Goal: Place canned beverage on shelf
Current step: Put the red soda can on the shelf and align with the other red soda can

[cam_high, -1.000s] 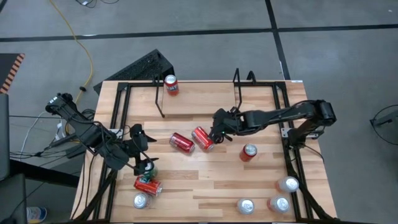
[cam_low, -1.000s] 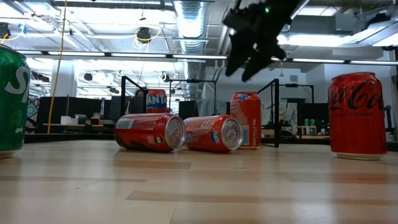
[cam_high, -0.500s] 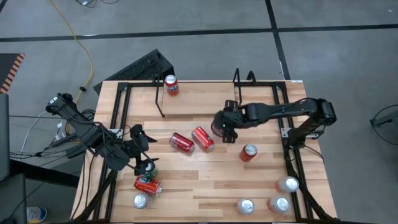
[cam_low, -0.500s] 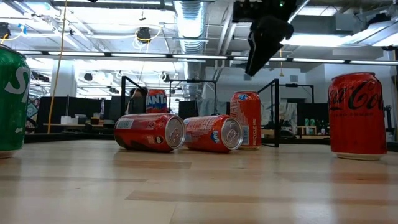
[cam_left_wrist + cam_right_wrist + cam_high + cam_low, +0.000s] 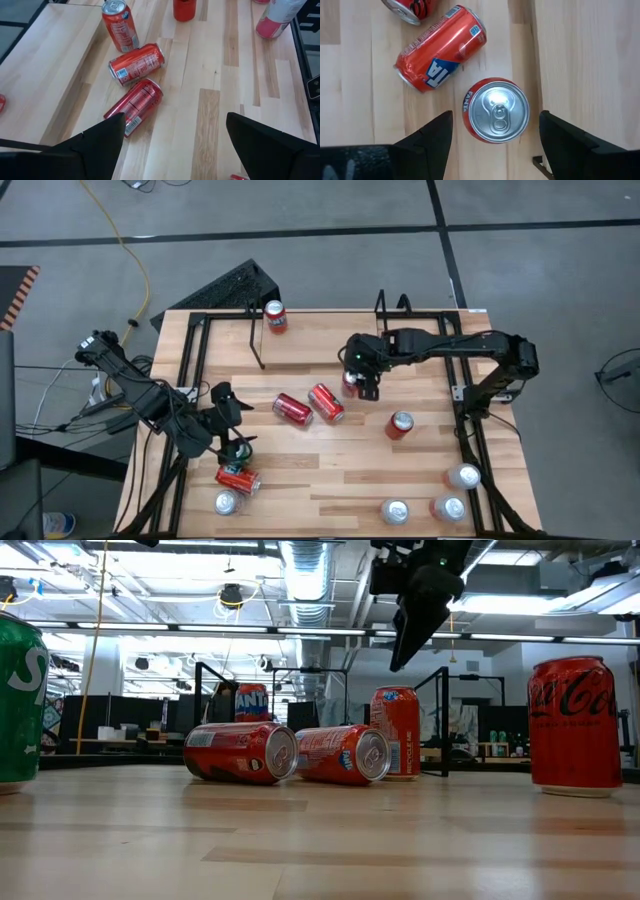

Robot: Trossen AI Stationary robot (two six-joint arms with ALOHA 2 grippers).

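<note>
The right claw [image 5: 492,135], fingers apart, hangs over an upright Fanta can [image 5: 496,111] whose lettering is cut off at the rim.

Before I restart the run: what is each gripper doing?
Left gripper: open, empty.
Right gripper: open above an upright Fanta can, not gripping.

"Fanta" reads on the upright orange can [image 5: 496,111]; "Coca-Cola" on the red can [image 5: 575,725].
</note>
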